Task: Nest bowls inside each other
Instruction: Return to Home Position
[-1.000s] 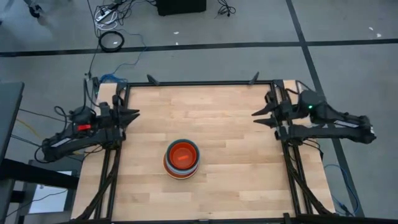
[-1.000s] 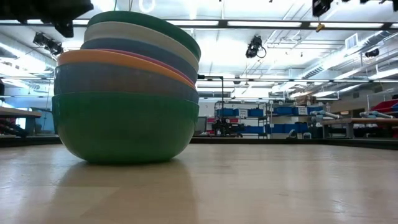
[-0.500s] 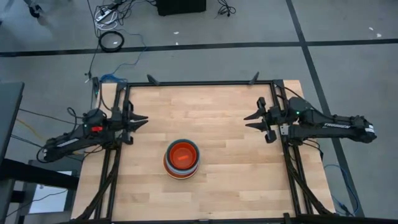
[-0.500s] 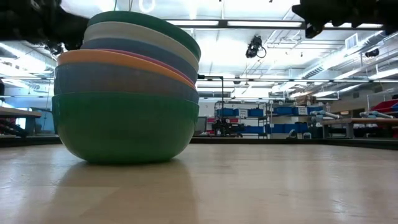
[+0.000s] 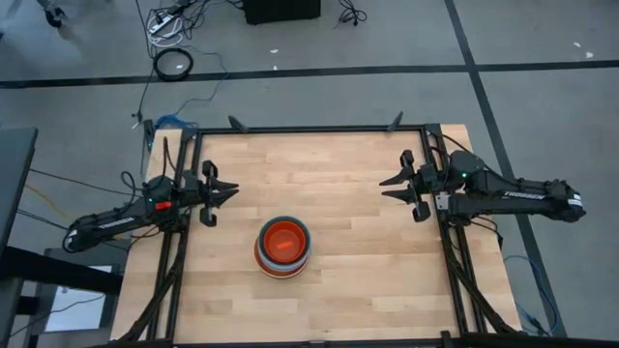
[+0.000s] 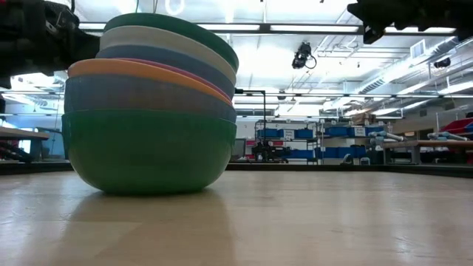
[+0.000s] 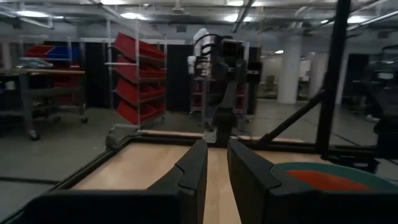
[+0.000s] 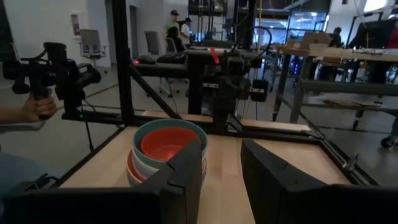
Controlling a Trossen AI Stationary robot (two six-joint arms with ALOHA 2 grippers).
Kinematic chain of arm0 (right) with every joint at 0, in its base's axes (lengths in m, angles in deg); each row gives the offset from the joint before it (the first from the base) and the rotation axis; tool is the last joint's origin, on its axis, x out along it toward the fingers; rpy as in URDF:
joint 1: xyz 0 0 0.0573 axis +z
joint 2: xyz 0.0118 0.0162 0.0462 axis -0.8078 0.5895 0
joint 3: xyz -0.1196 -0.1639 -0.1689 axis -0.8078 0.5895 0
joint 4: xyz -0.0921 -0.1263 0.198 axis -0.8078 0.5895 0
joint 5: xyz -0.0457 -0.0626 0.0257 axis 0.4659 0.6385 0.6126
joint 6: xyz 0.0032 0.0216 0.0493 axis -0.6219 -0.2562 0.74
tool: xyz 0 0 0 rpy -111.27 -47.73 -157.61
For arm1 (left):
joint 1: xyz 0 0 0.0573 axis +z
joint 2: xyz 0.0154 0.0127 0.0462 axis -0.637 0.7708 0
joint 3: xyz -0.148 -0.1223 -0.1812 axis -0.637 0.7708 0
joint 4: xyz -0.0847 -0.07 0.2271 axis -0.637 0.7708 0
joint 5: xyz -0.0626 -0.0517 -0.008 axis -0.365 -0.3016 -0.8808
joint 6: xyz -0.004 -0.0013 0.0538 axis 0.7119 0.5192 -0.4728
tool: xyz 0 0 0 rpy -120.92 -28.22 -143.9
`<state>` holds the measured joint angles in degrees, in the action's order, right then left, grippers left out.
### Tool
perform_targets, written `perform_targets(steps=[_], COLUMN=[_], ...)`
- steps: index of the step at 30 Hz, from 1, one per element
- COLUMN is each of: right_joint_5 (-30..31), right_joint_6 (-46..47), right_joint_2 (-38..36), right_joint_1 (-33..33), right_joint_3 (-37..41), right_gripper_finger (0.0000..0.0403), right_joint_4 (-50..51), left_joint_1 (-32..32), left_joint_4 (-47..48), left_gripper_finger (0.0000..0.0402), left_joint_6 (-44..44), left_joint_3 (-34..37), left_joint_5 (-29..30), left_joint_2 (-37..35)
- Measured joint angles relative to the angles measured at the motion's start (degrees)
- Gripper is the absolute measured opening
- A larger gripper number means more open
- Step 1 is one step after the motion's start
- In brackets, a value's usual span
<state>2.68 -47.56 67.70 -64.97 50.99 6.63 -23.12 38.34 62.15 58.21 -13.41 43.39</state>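
Observation:
The bowls [image 5: 283, 246] stand nested in one stack in the middle of the wooden table, a little toward its near edge. In the low view the stack [image 6: 148, 103] rests on a teal bowl, with light blue, orange, pink, blue, white and dull green rims above, tilted. A red-orange bowl [image 8: 165, 144] lies innermost. My left gripper [image 5: 227, 189] hovers open at the table's left side, pointing toward the middle, clear of the stack. My right gripper [image 5: 387, 184] hovers open at the right side, facing it. Nothing lies between either pair of fingers [image 7: 216, 146] [image 8: 222, 149].
Black frame rails [image 5: 309, 129] run around the table's edges. Bare wood [image 5: 319, 164] lies between the two grippers and around the stack. A person's hand [image 8: 34, 107] on a handheld device shows beyond the table's near side.
My left gripper has come down and moved out from the table's left edge toward the middle. My right gripper first sank and moved a little toward the middle, then kept still. The stack of bowls has not moved.

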Motion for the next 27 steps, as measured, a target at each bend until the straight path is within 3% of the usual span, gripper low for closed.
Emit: perform_targets(steps=[5, 16, 27], right_joint_5=[0.32, -1.88, 1.84], right_joint_6=[0.02, 2.05, -0.43], right_joint_2=[-4.89, -21.16, -23.92], right_joint_1=[-0.34, -1.14, -1.16], right_joint_3=[0.00, 0.00, 0.04], right_gripper_finger=[0.0100, 0.0100, 0.0100], right_joint_4=[1.28, 11.15, 17.41], left_joint_1=[-0.04, -0.04, -0.02], left_joint_4=[-0.92, -2.67, -0.60], left_gripper_finger=[0.0072, 0.0072, 0.0072], left_joint_6=[0.87, 1.39, 0.65], left_joint_3=[0.00, 0.02, 0.04], left_joint_5=[-3.53, -3.47, 1.03], left_joint_2=[0.03, 0.02, 0.04])
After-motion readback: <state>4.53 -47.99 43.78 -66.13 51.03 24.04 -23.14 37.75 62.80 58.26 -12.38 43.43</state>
